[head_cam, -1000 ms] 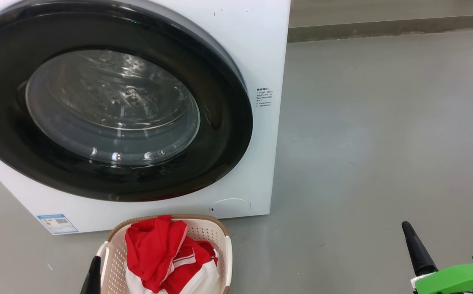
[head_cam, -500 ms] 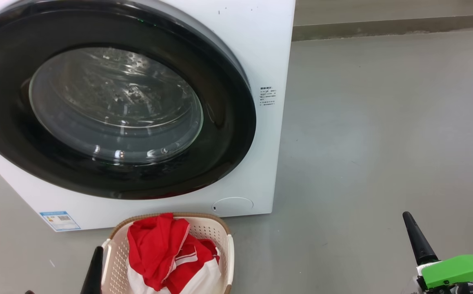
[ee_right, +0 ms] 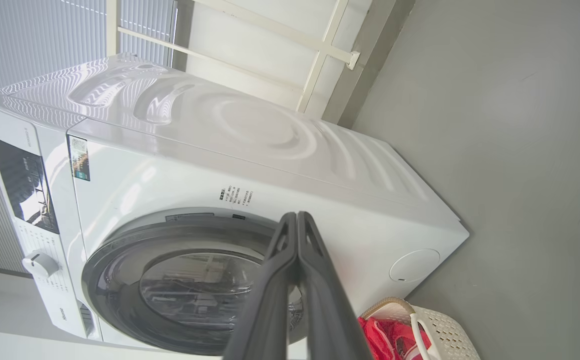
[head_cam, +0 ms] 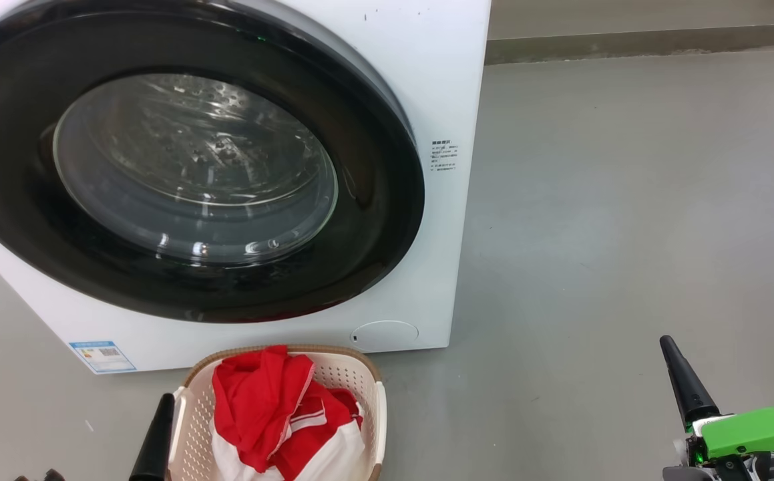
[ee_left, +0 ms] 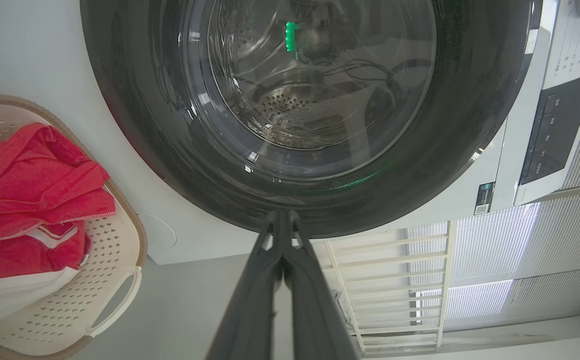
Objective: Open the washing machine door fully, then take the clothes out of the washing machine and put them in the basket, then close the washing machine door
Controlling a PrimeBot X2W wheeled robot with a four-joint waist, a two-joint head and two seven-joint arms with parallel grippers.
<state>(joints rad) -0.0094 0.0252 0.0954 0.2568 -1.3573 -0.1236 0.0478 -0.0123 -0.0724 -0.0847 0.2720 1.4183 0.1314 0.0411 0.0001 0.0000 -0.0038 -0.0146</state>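
Round black-rimmed washing machine door is seen shut ahead of the nearer left gripper, pinched together empty, as is the right gripper.

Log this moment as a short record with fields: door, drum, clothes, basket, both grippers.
door: washing machine door closed against the washing machine
drum: perforated steel drum seen through the glass, bare where visible
clothes: red and white clothes piled in the basket
basket place: on the floor, in front of the washer
left arm: left gripper shut, empty, beside the basket's left side
right arm: right gripper shut, empty, over the floor
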